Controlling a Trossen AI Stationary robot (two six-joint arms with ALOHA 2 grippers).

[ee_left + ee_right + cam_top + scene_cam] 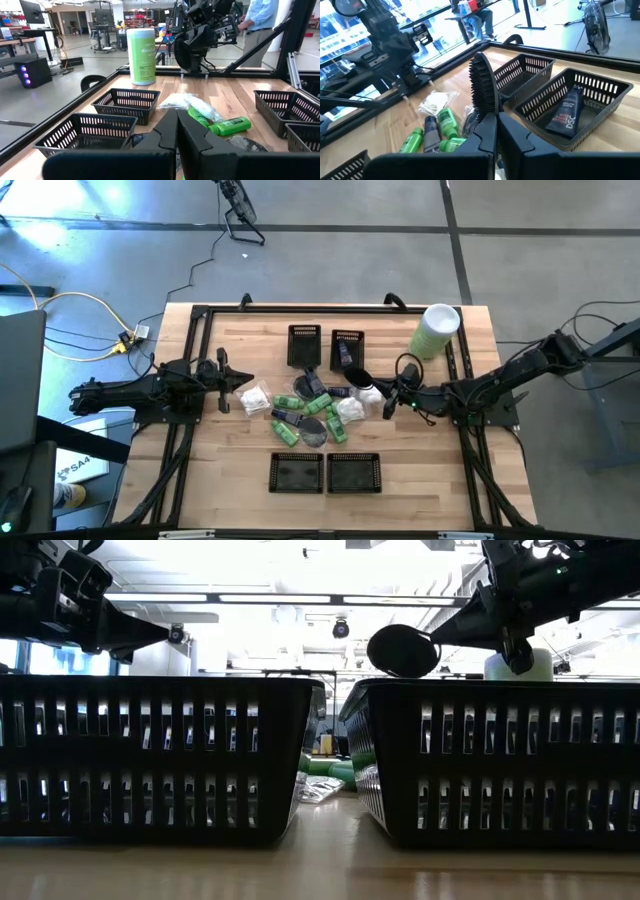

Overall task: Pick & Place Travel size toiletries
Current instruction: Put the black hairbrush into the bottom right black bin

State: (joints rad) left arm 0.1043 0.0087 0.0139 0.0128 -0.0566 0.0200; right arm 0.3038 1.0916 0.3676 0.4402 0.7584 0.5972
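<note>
The left gripper (245, 383) is clenched empty, just left of the toiletries (310, 412) mid-table. The right gripper (385, 395) grasps a black brush (482, 90), held upright above the pile's right edge; the far baskets (304, 345) lie just beyond, nearer this arm.

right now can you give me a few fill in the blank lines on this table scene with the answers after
1. The right gripper is shut on a black ____.
2. The dark tube lies inside a ____.
3. The number of black baskets on the table is ____.
4. The left gripper holds ____.

Missing words: brush; basket; four; nothing
</note>
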